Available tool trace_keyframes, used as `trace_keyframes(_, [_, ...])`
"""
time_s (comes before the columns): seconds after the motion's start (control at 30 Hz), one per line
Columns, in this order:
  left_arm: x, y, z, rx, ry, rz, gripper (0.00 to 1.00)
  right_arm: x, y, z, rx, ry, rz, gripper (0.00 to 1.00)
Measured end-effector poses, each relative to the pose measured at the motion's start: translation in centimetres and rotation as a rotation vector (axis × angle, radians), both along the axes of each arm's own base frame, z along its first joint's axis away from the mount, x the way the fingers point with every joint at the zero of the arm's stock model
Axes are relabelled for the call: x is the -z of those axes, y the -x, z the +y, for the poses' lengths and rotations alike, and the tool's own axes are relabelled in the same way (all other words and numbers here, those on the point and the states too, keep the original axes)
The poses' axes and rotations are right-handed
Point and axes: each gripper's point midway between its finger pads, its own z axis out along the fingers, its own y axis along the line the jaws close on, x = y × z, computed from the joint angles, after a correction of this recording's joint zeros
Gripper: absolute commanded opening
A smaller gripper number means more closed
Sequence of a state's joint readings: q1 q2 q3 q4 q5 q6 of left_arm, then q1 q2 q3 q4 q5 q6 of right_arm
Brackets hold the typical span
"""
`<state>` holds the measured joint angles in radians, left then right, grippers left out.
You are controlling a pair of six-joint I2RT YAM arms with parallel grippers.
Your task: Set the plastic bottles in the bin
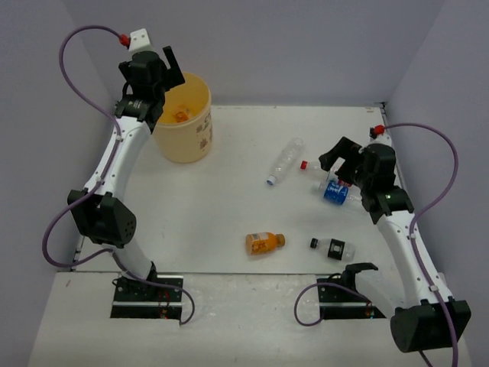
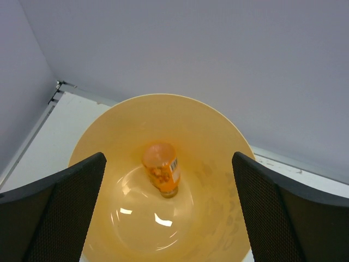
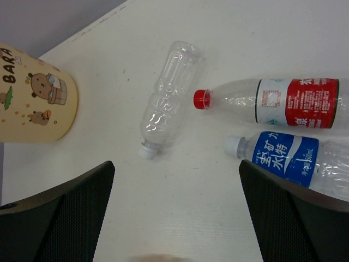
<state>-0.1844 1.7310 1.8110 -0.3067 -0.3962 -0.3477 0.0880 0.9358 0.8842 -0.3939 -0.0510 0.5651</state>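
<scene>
The pale-yellow bin [image 1: 186, 141] stands at the back left. One orange bottle [image 1: 179, 116] lies inside it, also shown in the left wrist view [image 2: 162, 168]. My left gripper [image 1: 164, 75] hovers over the bin [image 2: 163, 101], open and empty [image 2: 169, 159]. On the table lie a clear unlabelled bottle [image 1: 285, 160], a red-label bottle [image 3: 294, 102], a blue-label bottle [image 1: 336, 193], an orange bottle [image 1: 263, 243] and a black-label bottle [image 1: 332, 246]. My right gripper [image 1: 333, 164] hangs open and empty [image 3: 177, 166] above the table, near the clear bottle [image 3: 166, 98] and blue-label bottle [image 3: 286, 157].
Grey walls close the table at the back and both sides. The bin's printed side [image 3: 32, 103] shows in the right wrist view. The red-label bottle's red cap [image 1: 303, 164] peeks out beside the right gripper. The arm bases sit at the near edge.
</scene>
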Motion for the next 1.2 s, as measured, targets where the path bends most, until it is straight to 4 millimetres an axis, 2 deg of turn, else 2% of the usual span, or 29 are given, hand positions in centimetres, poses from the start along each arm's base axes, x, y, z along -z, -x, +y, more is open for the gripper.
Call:
trace_keyframes(0.17, [-1.9,1.8,-0.3,0.031,0.020,-0.028,1.00,0.4,-1.1,2.0,-0.041,0.020,0.034,0.99])
trace_keyframes(0.3, [-2.0,5.0,-0.9,0.095,0.045,-0.041,1.00,1.0,-3.2,4.6,-0.071,0.030,0.075,0.99])
trace_keyframes(0.47, [1.3,10.0,-1.0,0.142,0.072,0.015,1.00,3.9,-5.1,7.1,-0.072,0.020,0.170,0.99])
trace_keyframes(0.57, [4.4,12.4,-1.5,0.182,0.104,0.064,1.00,5.8,-6.5,9.0,-0.051,0.048,0.230,0.99])
trace_keyframes(0.67, [7.8,14.2,-2.4,0.237,0.130,0.136,1.00,7.6,-7.9,10.8,-0.017,0.055,0.278,0.99])
trace_keyframes(0.77, [10.0,15.2,-3.1,0.270,0.146,0.185,1.00,9.9,-9.4,11.6,0.074,0.046,0.333,0.99])
trace_keyframes(0.9, [11.0,16.3,-3.4,0.293,0.162,0.208,1.00,13.5,-10.3,12.0,0.141,0.044,0.415,0.99])
trace_keyframes(1.07, [10.6,17.4,-3.5,0.302,0.172,0.192,1.00,17.3,-10.1,12.2,0.180,0.052,0.506,0.98])
trace_keyframes(1.1, [10.3,17.5,-3.5,0.303,0.173,0.185,1.00,17.9,-10.0,12.1,0.187,0.054,0.519,0.97])
trace_keyframes(1.2, [9.5,18.0,-3.4,0.305,0.173,0.160,1.00,19.3,-9.9,12.1,0.207,0.060,0.545,0.85])
